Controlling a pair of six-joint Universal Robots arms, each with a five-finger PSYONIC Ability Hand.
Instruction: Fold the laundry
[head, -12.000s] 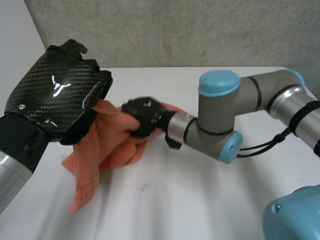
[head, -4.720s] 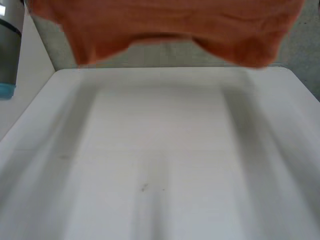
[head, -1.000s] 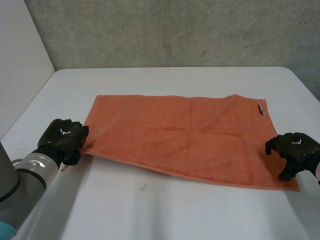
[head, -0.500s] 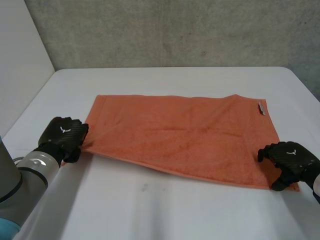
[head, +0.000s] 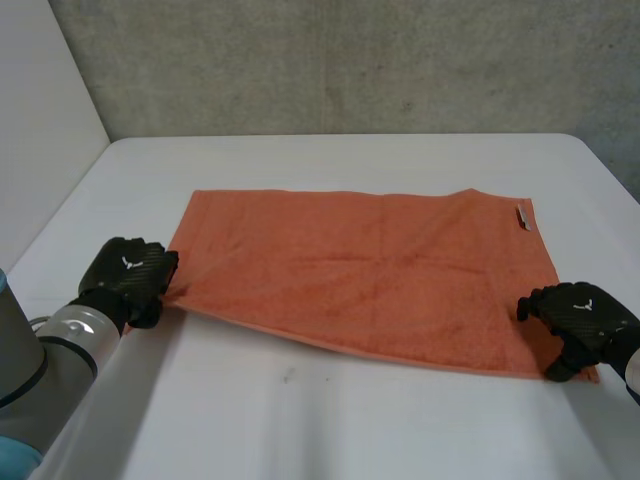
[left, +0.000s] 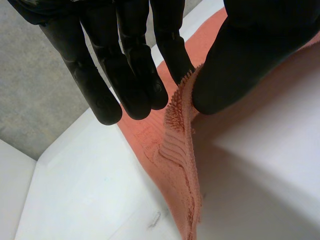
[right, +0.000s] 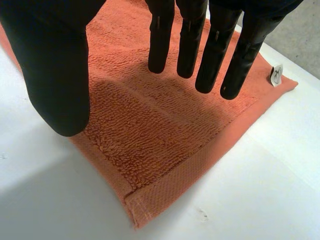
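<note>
Where the towel (head: 360, 275) is lying: spread flat on the white table (head: 330, 420), its small tag (head: 522, 217) sitting at the far right corner.
Left hand (head: 128, 278): pinching the near left corner between thumb and a fingertip, holding that edge raised off the table.
Right hand (head: 580, 315): resting on the towel at the near right corner, fingers straight, thumb standing apart, gripping nothing.
</note>
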